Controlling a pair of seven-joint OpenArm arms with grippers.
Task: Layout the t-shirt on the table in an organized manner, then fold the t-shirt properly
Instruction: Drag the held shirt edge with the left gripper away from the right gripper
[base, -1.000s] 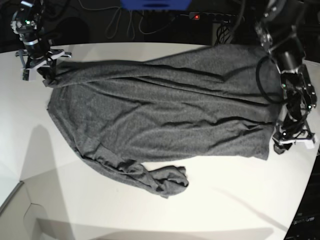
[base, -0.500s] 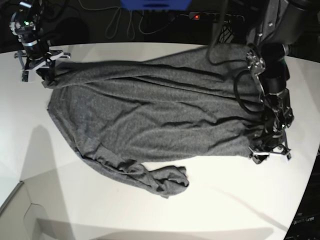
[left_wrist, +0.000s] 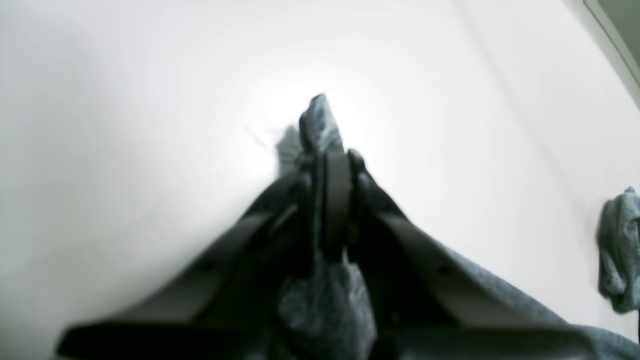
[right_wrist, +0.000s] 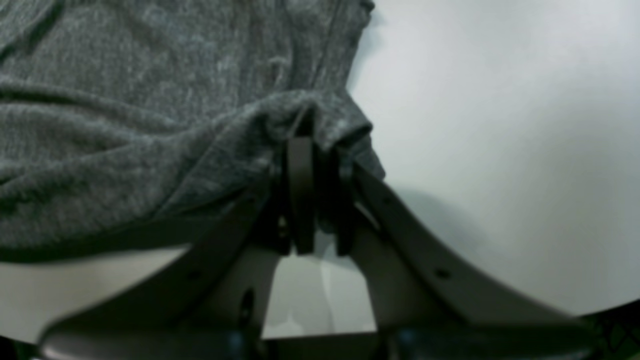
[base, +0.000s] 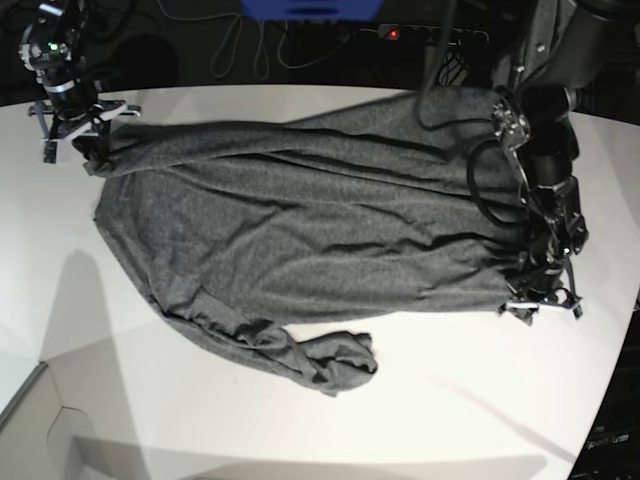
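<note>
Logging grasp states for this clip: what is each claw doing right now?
Left claw: shut on the t-shirt, fabric pinched at its edge.
Right claw: shut on the t-shirt, gripping a bunched corner.

Left claw (base: 541, 303) moved inward, closed on t-shirt (base: 300, 230) hem.

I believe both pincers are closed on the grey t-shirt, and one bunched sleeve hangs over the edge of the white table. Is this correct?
Not quite. Both the left pincer and the right pincer do grip the t-shirt, but the bunched sleeve lies fully on the table, away from its edge, as the base view shows.
</note>
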